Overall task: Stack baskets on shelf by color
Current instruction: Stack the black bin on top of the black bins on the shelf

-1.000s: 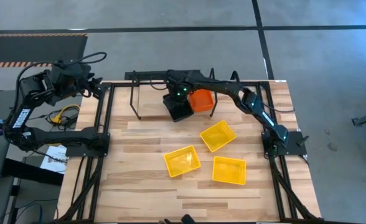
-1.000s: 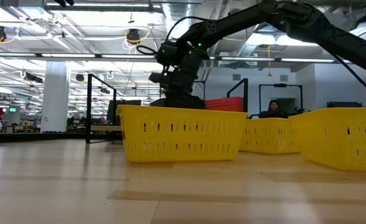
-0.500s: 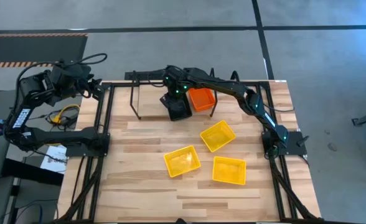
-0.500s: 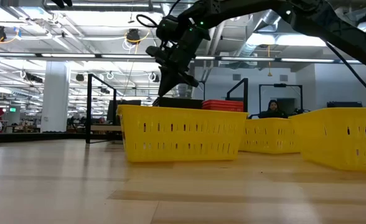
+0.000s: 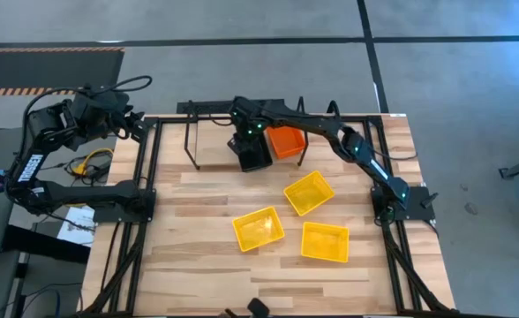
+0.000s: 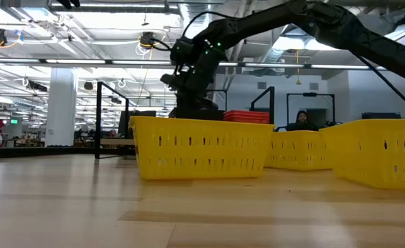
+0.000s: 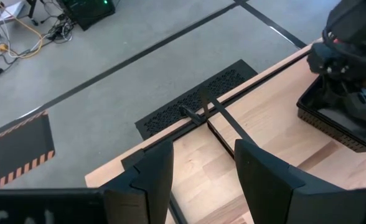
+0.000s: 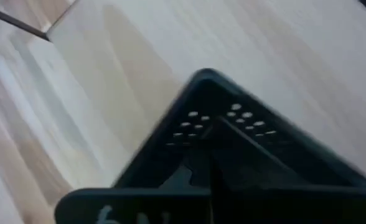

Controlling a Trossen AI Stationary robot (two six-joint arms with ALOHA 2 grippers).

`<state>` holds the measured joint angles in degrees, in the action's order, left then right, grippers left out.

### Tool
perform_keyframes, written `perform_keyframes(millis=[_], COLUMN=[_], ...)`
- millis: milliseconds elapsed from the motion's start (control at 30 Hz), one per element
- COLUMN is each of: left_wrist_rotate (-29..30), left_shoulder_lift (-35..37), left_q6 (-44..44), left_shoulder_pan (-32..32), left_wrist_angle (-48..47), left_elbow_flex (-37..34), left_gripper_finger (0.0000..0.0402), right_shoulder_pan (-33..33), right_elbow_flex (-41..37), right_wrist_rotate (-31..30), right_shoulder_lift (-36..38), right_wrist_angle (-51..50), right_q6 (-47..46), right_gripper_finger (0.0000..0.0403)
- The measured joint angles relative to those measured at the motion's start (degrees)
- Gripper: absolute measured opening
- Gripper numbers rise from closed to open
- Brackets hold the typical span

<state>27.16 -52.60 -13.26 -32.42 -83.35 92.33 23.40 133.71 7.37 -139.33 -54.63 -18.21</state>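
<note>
My right pincer (image 5: 249, 140) has dropped back low over the black basket (image 5: 253, 153) on the shelf (image 5: 208, 146), fingers closed. The red-orange basket (image 5: 286, 141) sits just beside it. My left pincer (image 5: 140, 126) waits open off the tabletop (image 5: 198, 265).

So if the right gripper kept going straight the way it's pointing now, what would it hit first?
Probably the black basket on the shelf: the right gripper, fingers shut, points down at it, with the basket's corner right ahead. How much gap remains is unclear.
</note>
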Motion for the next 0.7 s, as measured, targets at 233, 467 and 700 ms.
perform_keyframes(millis=[233, 467, 700], left_wrist_rotate=[-0.02, 0.00, 0.13], left_shoulder_lift=[0.00, 0.00, -0.01], left_q6=[-0.04, -0.85, -0.92], left_shoulder_pan=[0.00, 0.00, -0.02], left_wrist_angle=[0.02, 0.02, 0.04], left_elbow_flex=[0.00, 0.00, 0.00], left_gripper_finger=[0.0159, 0.0159, 0.0159], right_shoulder_pan=[2.89, 5.06, 3.90], right_elbow_flex=[0.15, 0.15, 0.09], right_wrist_rotate=[-0.08, -0.19, 0.34], right_shoulder_lift=[0.22, 0.48, 3.29], right_wrist_angle=[4.61, 6.56, 4.93], right_q6=[0.30, 0.27, 0.59], right_gripper_finger=[0.0009, 0.0007, 0.0009])
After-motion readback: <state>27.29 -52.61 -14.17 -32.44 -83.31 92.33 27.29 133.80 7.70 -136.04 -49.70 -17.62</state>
